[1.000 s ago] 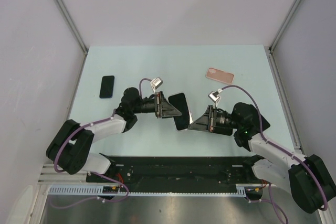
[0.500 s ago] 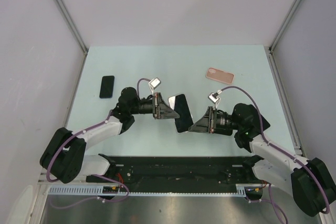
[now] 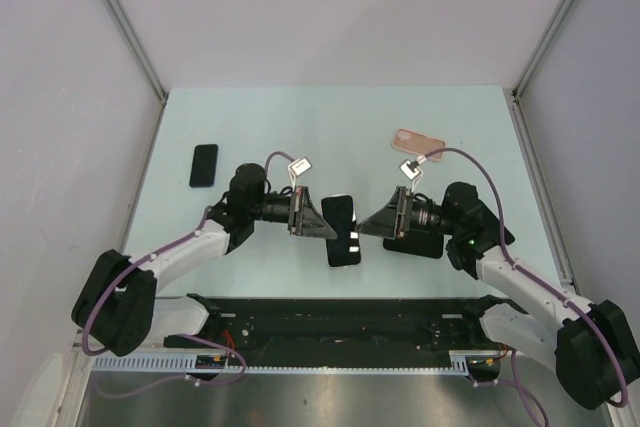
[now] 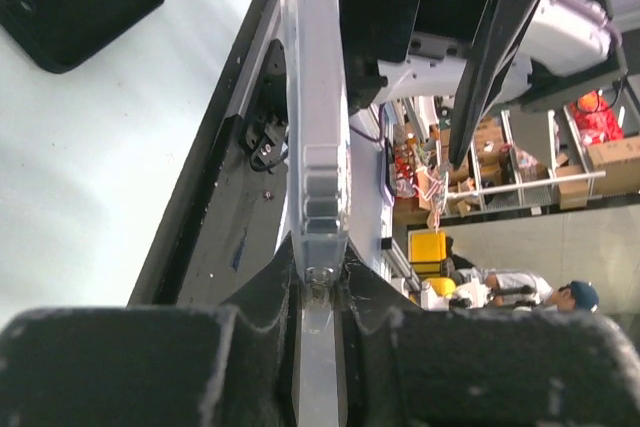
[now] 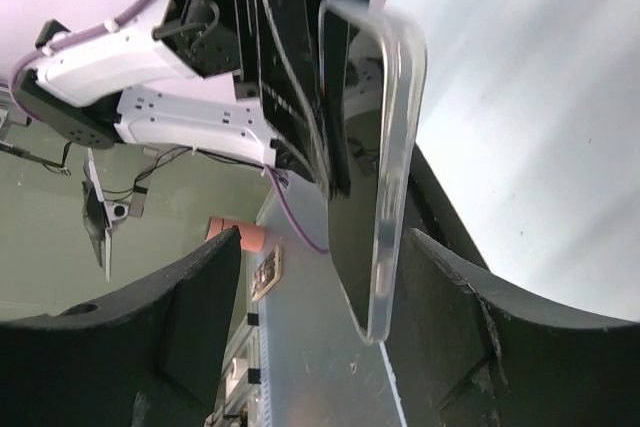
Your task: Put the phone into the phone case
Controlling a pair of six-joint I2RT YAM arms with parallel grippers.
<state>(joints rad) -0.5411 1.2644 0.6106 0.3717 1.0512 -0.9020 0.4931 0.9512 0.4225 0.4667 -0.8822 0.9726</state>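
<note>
Well out from your left gripper's left side, a black phone (image 3: 204, 165) lies flat on the table (image 3: 300, 117).

Your left gripper (image 3: 326, 222) is pinched narrow on one end of the clear case (image 4: 315, 127), which its wrist camera sees edge-on. The phone (image 3: 344, 239) sits inside that case's rim, dark face showing. It reaches from the left fingertips toward your right gripper (image 3: 366, 226).

The right gripper's jaws stand wide, one finger on either side of the cased phone with a gap on both sides, gripping nothing.

A black case (image 3: 425, 246) lies on the table under the right gripper's wrist. A pink case (image 3: 418, 143) lies farther out beyond it.

Print on the boxes (image 4: 612, 152) in the left wrist view's background is too small to read.
</note>
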